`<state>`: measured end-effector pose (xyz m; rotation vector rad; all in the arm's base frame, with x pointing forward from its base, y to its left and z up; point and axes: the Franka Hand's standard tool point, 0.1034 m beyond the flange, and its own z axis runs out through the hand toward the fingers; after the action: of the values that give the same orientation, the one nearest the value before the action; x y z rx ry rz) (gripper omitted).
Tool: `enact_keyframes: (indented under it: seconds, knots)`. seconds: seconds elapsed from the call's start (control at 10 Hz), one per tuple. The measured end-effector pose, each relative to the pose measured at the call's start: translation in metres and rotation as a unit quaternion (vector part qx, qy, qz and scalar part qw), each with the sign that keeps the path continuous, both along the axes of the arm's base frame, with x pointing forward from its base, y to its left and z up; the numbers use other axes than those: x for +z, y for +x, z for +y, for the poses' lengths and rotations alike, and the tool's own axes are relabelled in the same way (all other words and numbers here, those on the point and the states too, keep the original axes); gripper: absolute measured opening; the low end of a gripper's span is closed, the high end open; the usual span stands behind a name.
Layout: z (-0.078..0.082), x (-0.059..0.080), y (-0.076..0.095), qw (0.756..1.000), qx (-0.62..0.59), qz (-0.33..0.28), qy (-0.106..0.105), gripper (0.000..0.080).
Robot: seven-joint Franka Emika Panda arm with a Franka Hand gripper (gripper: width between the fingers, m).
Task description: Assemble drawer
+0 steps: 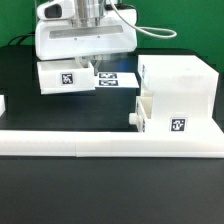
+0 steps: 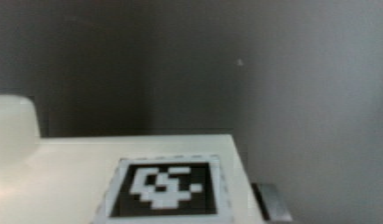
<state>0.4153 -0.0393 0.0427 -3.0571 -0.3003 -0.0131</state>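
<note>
Nearest the exterior camera: a long white border wall (image 1: pixel 110 146) running across the black table (image 1: pixel 110 195), edge to edge.

Just behind the wall, toward the exterior view's right: a large boxy white casing (image 1: pixel 180 95), standing upright. Pushed partway into its lower front, a small tray (image 1: pixel 150 118) with a round knob (image 1: pixel 134 119) facing the exterior view's left. One black-and-white square tag (image 1: pixel 178 126) on the casing's near face; pattern visible, no readable letters or numbers.

Farther back, left of centre: a second small white tray (image 1: pixel 66 77), apart from the casing, tagged on its near side with another square marker (image 1: pixel 66 79). Beside it, flat on the table, the marker board (image 1: pixel 118 80) with several tags, lying between this tray and the casing.

Farthest back: the white arm base (image 1: pixel 85 40) and the gripper (image 1: pixel 88 12) above the loose tray; cannot tell whether fingers are well apart or nearly together.

Wrist view: blurred white surface of that tray (image 2: pixel 117 175) with a square tag (image 2: pixel 170 186), pixel pattern only, nothing legible; dark table (image 2: pixel 206 60) beyond.
</note>
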Motion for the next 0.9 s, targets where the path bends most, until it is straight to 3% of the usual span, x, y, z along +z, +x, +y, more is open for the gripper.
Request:
enact_keyframes:
  seconds: [0.2, 0.4, 0.5, 0.9]
  knots:
    - [-0.001, -0.001, 0.001, 0.995, 0.099, -0.006, 0.000, 0.0042]
    - [-0.003, -0.004, 0.019, 0.977, 0.214, 0.004, 0.010, 0.0042]
    - [0.003, -0.001, 0.031, 0.962, 0.275, 0.001, 0.002, 0.0042]
    - [0.004, -0.003, 0.030, 0.920, 0.391, -0.002, -0.002, 0.0042]
